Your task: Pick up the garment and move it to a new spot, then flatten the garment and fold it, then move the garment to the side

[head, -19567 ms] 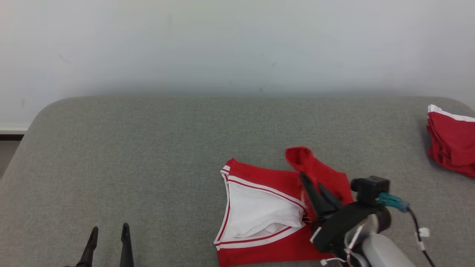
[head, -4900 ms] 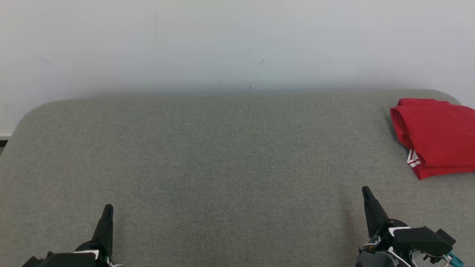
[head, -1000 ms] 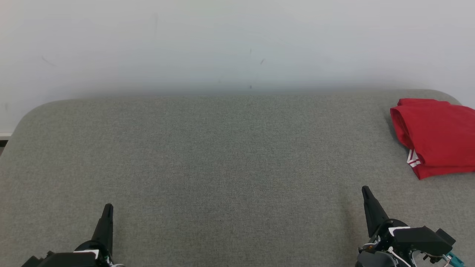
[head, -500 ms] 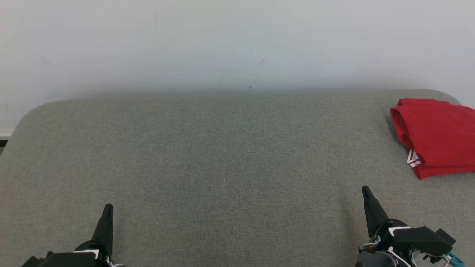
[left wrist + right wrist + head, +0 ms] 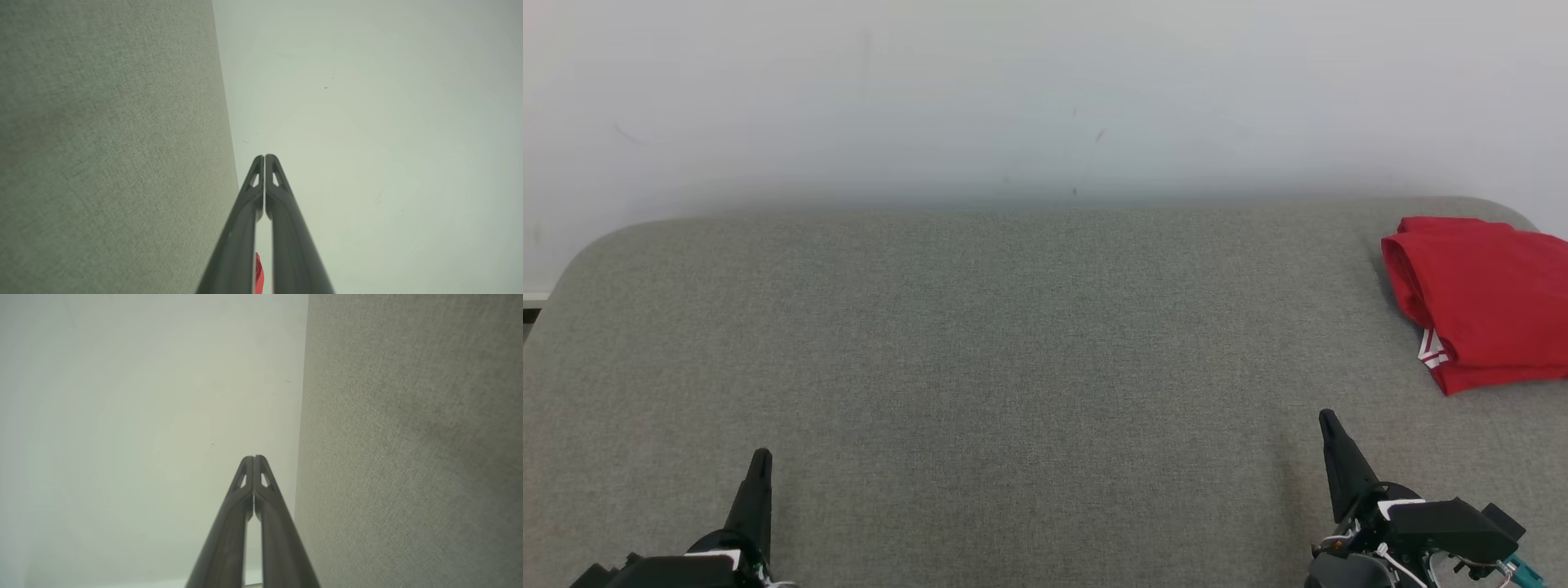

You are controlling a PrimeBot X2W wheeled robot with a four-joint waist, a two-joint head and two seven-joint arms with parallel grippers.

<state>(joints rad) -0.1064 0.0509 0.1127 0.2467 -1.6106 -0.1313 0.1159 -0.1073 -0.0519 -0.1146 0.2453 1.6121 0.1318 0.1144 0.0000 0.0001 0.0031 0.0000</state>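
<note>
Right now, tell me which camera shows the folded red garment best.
Head view: the garment lies folded at the right end of the grey surface, stripes showing, cut by the frame edge. Left wrist view catches a red sliver behind the shut left gripper. Right wrist view faces wall and surface.

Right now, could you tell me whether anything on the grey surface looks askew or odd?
Nothing stands out. The folded red garment lies far right on the grey surface, a white-striped hem peeking out. The left gripper and right gripper are shut, clear of it.
</note>
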